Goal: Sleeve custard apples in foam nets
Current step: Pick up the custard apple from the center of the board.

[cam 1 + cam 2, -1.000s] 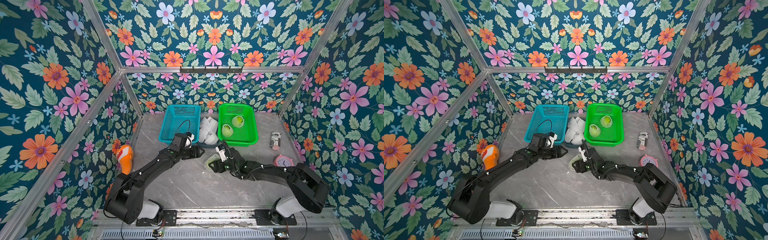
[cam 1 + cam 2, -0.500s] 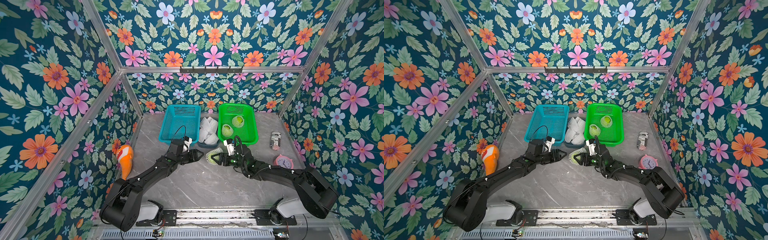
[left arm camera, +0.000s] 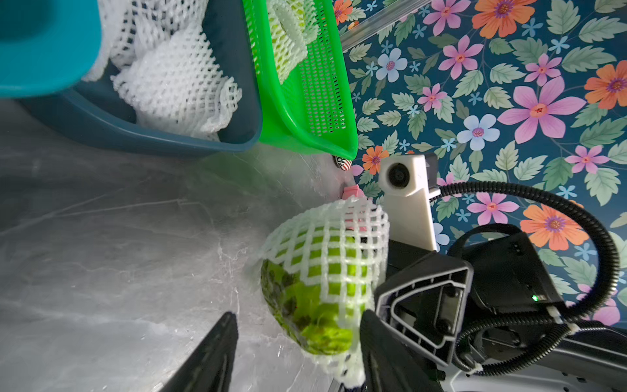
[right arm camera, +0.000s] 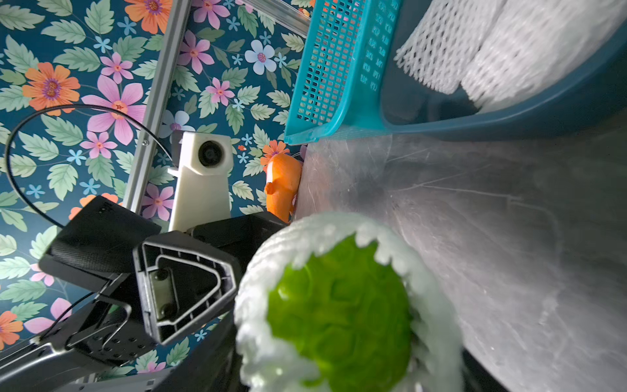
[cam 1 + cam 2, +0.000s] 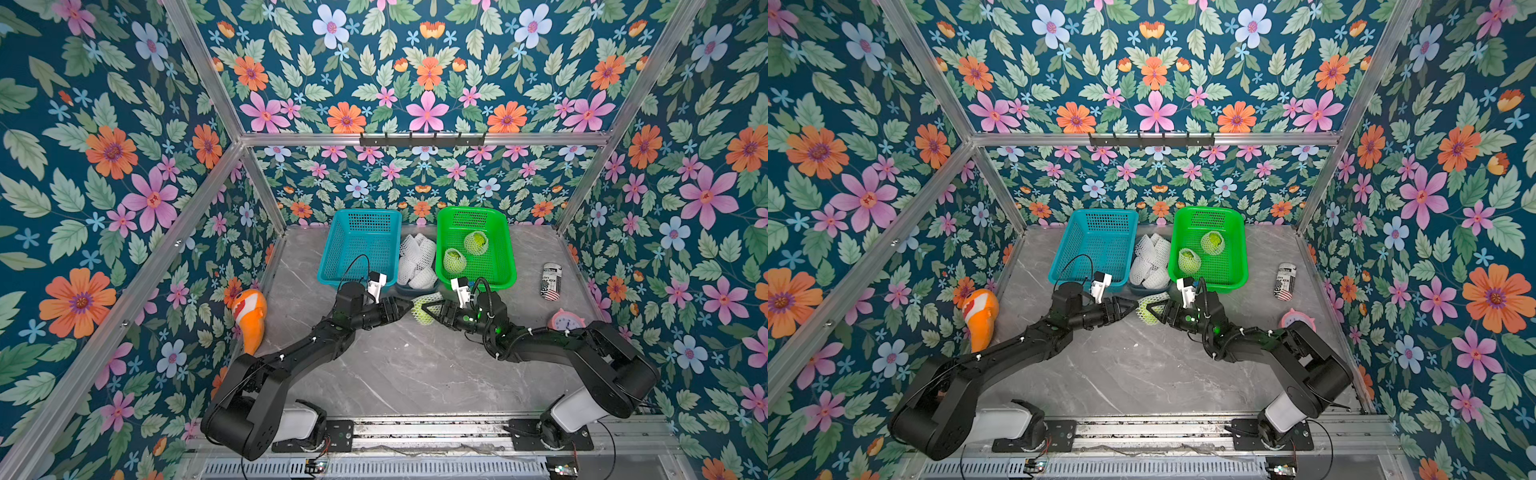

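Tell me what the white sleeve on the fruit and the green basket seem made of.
The white sleeve: soft matte foam mesh, probably; its diamond holes stretch over the fruit. The green basket: stiff moulded plastic, it seems, with a glossy rim and perforated walls.

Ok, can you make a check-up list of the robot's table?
Surface: grey marble-look tabletop, no spills.
Job's things: bright green bumpy custard apple half inside white foam net, between hands; two netted apples in green plastic basket; spare white nets in dark blue tub; teal plastic basket empty.
Clutter: orange clownfish toy, printed can, pink alarm clock.
Hands: right hand grips the netted apple; left hand open around its bare end.
Cables: thin black cable loops over left wrist; ribbed black hose over right.
Surroundings: flowered walls, silver frame.
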Controlling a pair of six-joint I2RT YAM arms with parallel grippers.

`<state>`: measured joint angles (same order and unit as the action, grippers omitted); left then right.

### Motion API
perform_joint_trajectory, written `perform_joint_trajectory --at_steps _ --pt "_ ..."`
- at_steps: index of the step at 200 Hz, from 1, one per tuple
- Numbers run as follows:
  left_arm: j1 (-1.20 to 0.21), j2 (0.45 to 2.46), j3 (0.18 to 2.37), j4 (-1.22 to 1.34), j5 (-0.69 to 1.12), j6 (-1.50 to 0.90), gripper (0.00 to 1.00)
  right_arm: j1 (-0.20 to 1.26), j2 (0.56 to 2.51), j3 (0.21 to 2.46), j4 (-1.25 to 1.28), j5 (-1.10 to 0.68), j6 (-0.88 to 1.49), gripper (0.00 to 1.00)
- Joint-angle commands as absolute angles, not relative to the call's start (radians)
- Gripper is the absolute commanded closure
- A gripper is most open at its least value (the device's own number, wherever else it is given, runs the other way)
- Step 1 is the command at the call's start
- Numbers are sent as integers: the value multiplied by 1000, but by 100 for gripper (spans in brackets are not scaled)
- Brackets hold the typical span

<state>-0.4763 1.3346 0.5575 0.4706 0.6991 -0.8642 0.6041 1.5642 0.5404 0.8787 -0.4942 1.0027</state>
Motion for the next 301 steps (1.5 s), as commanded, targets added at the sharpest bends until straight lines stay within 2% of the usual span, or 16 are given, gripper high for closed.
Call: perform_joint_trajectory --at_steps 1,61,168,210,239,279,301 --pt "-483 1342 564 568 740 -899 39 605 1570 541 953 -512 1029 25" --pt "-502 1369 575 620 754 -927 39 604 1579 534 987 -514 1043 25" --pt "-397 1177 471 549 591 -931 36 536 1465 588 1006 -592 1088 26" --pt "-383 1173 440 540 576 -930 36 482 1460 630 1180 -673 1212 26" --pt "-382 1183 437 541 586 -930 37 447 1541 646 1422 -711 1402 28" --pt "-382 1178 435 539 586 -930 36 433 1529 639 1371 -706 1366 28" --pt "-382 1174 446 518 587 -916 37 431 1460 653 1151 -689 1227 29"
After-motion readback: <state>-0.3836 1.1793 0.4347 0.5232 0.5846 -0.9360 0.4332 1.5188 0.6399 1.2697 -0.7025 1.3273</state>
